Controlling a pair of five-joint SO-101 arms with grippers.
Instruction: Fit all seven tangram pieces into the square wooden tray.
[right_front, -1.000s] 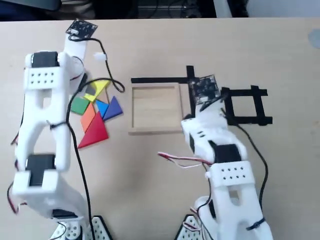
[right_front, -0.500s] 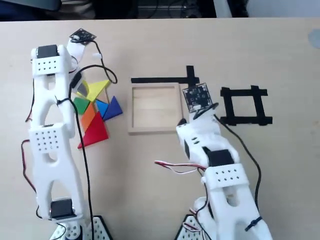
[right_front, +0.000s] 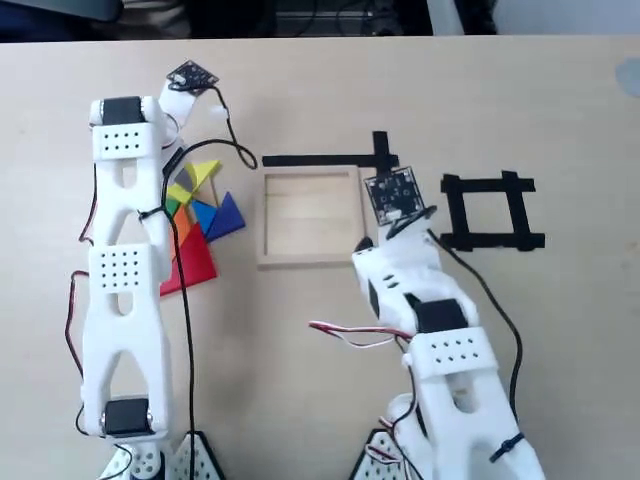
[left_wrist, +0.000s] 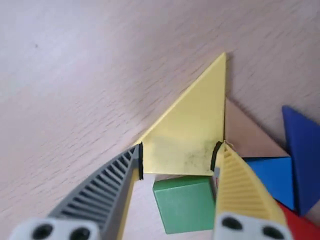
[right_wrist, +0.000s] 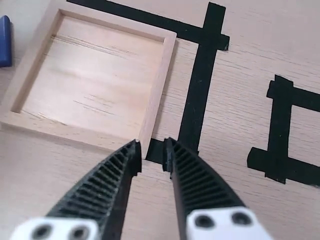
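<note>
Yellow triangle (left_wrist: 192, 127), left gripper (left_wrist: 177, 158) spread around it

Right gripper (right_wrist: 151, 147): black ribbed fingers (right_wrist: 112, 190), narrow gap between tips, nothing held. Tips hover just outside one corner of square wooden tray (right_wrist: 158, 95); one tip at rim's outer edge, other over black tape cross (right_wrist: 200, 85). Tray floor bare pale wood, rim raised all round. Cross: one strip just beside one tray side, other strip near the adjacent side. Tape square (right_wrist: 280, 130) beyond cross, well apart from tray. Blue piece (right_wrist: 4, 40) just outside tray's side opposite the cross, cut by frame edge. All on wood-grain table (right_wrist: 260, 40).
</note>
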